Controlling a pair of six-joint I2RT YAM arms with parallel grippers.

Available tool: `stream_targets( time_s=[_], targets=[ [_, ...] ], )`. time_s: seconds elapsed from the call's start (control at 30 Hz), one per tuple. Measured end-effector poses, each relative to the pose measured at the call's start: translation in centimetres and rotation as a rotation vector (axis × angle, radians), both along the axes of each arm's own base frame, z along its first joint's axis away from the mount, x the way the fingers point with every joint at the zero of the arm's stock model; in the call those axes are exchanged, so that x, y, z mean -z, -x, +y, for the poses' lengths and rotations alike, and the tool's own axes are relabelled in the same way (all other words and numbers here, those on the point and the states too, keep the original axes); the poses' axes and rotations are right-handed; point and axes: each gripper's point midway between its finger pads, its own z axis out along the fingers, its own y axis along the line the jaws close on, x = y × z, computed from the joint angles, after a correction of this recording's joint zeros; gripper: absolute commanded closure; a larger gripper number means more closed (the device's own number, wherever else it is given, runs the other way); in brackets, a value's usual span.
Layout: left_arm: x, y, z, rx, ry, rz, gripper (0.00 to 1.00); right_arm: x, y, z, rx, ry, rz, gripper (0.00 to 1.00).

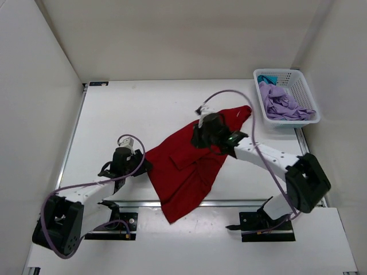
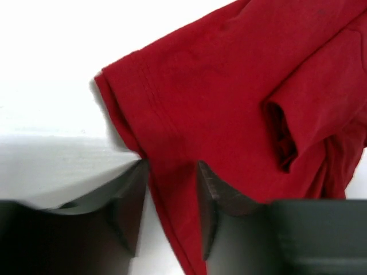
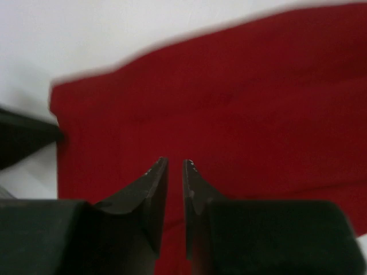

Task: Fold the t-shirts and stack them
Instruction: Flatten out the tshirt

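Observation:
The dark red t-shirt (image 1: 189, 166) lies spread slantwise across the middle of the table, one corner hanging past the front edge. My left gripper (image 1: 144, 166) sits at a corner of its bottom hem. In the left wrist view the bottom hem (image 2: 172, 114) runs between the left gripper (image 2: 172, 166) fingers, which stand apart with white table showing beside the cloth. My right gripper (image 1: 199, 139) hovers over the shirt's upper middle. In the right wrist view the right gripper (image 3: 175, 162) tips are a narrow slit apart above flat red cloth (image 3: 241, 109). The lavender t-shirt (image 1: 282, 103) and the teal t-shirt (image 1: 266, 78) lie in the basket.
The white lattice basket (image 1: 287, 73) stands at the back right corner of the table. White walls enclose the table on the left, back and right. A metal rail (image 1: 137, 202) runs along the front edge by the arm bases.

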Motion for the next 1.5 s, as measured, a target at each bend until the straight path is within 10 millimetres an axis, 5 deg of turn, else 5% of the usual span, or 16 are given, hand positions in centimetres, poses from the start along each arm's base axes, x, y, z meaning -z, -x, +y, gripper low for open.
stream_targets(
  time_s=[0.07,0.17,0.3,0.47,0.73,0.8,1.0,1.17,1.3,1.43,1.5],
  targets=[
    [0.1,-0.4,-0.4,0.001,0.013,0.0,0.61,3.4,2.6,1.8,-0.083,0.079,0.062,0.61],
    [0.4,-0.9,-0.7,-0.009,0.026,0.004,0.75,6.7,5.4,4.1,-0.182,0.156,0.116,0.52],
    [0.6,-1.2,-0.5,-0.029,0.036,0.01,0.87,9.5,6.2,5.5,-0.225,0.2,0.168,0.45],
    [0.6,-1.7,-0.6,-0.045,0.048,0.01,1.0,10.3,5.3,6.4,-0.228,0.215,0.175,0.44],
    [0.5,-4.3,-0.5,-0.104,0.077,0.017,1.0,10.7,3.9,8.8,-0.273,0.241,0.157,0.45],
    [0.3,-5.2,-0.4,-0.121,0.086,0.016,1.0,10.8,3.6,9.2,-0.282,0.252,0.159,0.67],
    [-1.6,-10.0,0.1,-0.191,0.133,-0.02,1.0,11.5,2.4,8.9,-0.266,0.316,0.148,1.0],
    [-4.5,-15.5,0.0,-0.223,0.165,-0.075,1.0,8.4,0.7,6.2,-0.207,0.319,0.104,1.0],
    [-7.6,-21.1,0.9,-0.255,0.185,-0.15,1.0,1.5,0.5,2.1,-0.137,0.237,0.014,1.0],
    [-9.2,-25.4,3.7,-0.311,0.192,-0.185,1.0,-5.1,3.6,-0.2,-0.155,0.115,-0.084,1.0],
    [-9.3,-26.3,5.2,-0.336,0.189,-0.187,0.97,-5.6,6.0,-0.6,-0.201,0.091,-0.075,1.0]
  ],
)
